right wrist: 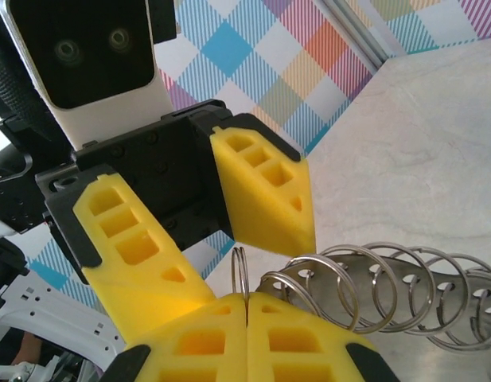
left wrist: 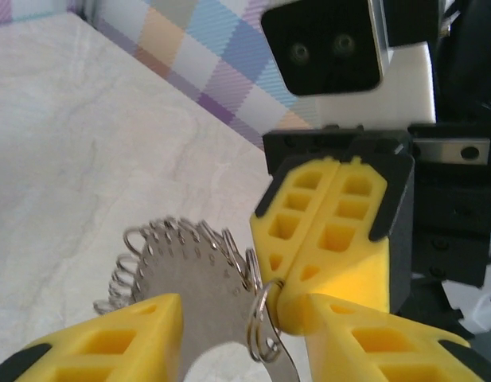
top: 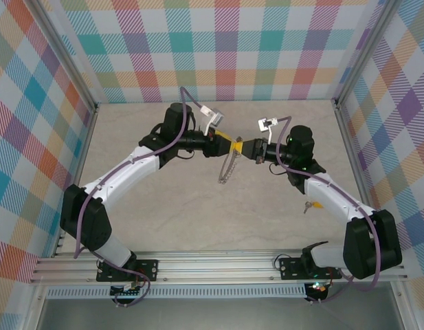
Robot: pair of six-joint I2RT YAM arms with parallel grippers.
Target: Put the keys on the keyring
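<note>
Keyring (top: 227,167) hangs in the air over the middle of the table (top: 163,220), between two grippers that meet almost tip to tip, with its lower end dangling free above the surface. Up close it is a thin silvery plate with a row of wire loops strung along its rim. The right gripper (right wrist: 247,298) is closed tight, its yellow fingers pinching one thin loop at the end of the row, and the whole piece seems to hang from that pinch. The left gripper (left wrist: 237,309) has its jaws parted, one finger on either side of the plate, and neither pad looks pressed against it. Being all metal, the piece should be light and stiff but smooth, and held by a single loop it will likely swing and twist. The loops are springy wire that could slip from the pads or spread if pulled hard. The flat faces of the plate, clear of the loops, look like the safer hold for the left side. A small orange-and-silver thing beside the right arm is probably a key (top: 306,205); it is best taken by its head.
</note>
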